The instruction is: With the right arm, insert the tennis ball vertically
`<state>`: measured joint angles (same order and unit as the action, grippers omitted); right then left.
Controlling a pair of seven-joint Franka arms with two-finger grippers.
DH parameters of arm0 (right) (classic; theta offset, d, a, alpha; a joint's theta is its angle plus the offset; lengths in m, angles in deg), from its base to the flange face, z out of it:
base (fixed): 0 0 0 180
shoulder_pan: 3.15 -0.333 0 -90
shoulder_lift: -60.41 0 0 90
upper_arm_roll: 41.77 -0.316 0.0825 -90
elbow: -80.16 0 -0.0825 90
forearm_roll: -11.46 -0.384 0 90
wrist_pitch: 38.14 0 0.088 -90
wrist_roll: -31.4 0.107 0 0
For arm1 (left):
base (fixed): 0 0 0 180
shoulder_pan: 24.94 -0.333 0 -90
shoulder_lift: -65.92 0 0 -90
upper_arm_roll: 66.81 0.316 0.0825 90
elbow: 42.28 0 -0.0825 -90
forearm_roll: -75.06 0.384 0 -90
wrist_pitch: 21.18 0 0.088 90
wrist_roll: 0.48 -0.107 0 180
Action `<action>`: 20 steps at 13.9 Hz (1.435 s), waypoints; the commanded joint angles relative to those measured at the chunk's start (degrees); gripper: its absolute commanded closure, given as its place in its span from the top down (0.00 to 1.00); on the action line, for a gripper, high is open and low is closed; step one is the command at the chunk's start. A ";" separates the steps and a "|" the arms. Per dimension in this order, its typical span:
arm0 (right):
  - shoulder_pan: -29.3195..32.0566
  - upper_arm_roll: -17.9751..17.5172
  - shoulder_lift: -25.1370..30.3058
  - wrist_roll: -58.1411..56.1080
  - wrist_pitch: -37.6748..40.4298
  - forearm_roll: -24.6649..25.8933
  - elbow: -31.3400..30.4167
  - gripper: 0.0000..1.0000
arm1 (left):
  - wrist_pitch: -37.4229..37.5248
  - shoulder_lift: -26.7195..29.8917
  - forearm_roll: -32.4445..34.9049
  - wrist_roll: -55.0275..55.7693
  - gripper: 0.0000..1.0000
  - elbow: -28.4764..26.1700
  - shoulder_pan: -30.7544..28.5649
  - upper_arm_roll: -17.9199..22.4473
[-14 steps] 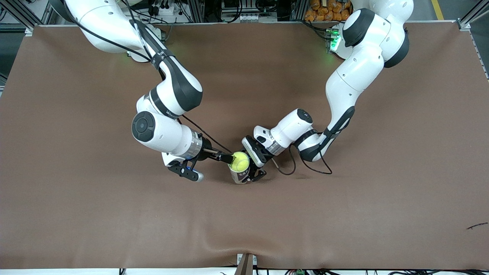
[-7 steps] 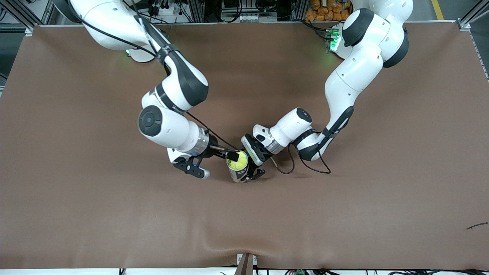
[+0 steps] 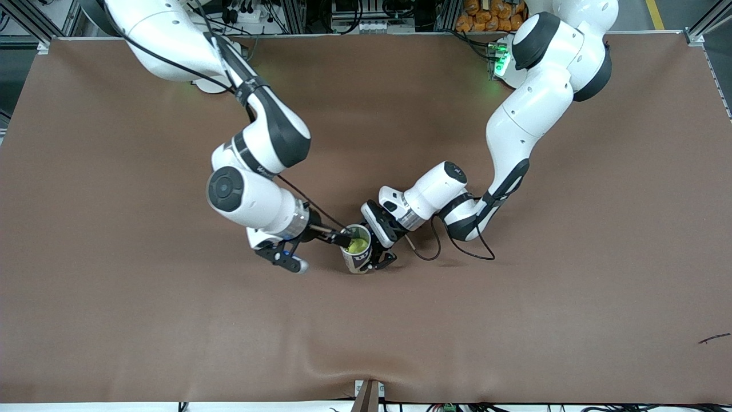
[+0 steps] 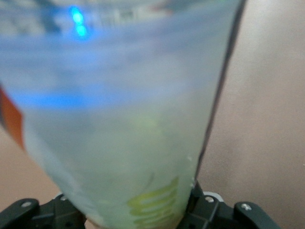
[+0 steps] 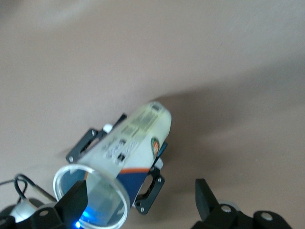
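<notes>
Yellow ball has dropped from my right gripper — jaws wide — into the can my left gripper clamps.

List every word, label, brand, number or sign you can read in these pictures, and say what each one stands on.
Nothing can be read for certain.
Tube: rows of small dark print along its white side, too small and blurred to read.
Tube, orange and blue logo patch: its lettering is unreadable.
Tube in the left wrist view: yellow-green marks near the base, too blurred to read.
Right arm: faint lettering on the grey wrist band, too small to read.
</notes>
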<state>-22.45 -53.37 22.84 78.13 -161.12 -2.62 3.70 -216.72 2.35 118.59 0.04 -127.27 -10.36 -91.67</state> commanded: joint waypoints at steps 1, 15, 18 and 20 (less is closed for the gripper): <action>4.17 -0.18 3.72 -8.62 5.09 0.98 -1.32 1.00 | -1.16 -0.15 0.58 0.00 0.77 0.18 -0.07 -0.01; 21.51 17.47 38.17 -49.63 30.05 9.86 -21.63 1.00 | -1.25 0.11 0.67 0.00 1.00 -2.71 -1.65 -0.01; 20.35 17.84 40.03 -50.33 35.41 14.50 -17.69 1.00 | -2.30 0.20 0.67 0.00 1.00 -5.17 -2.97 -0.10; 20.53 17.84 40.03 -51.03 40.60 14.87 -13.38 1.00 | -2.92 0.73 0.76 -0.35 1.00 -7.36 -4.28 -0.10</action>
<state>-0.97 -35.99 62.39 27.84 -124.65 10.55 -13.38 -217.98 2.30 118.59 0.03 -131.86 -13.00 -91.47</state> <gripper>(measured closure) 0.000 0.000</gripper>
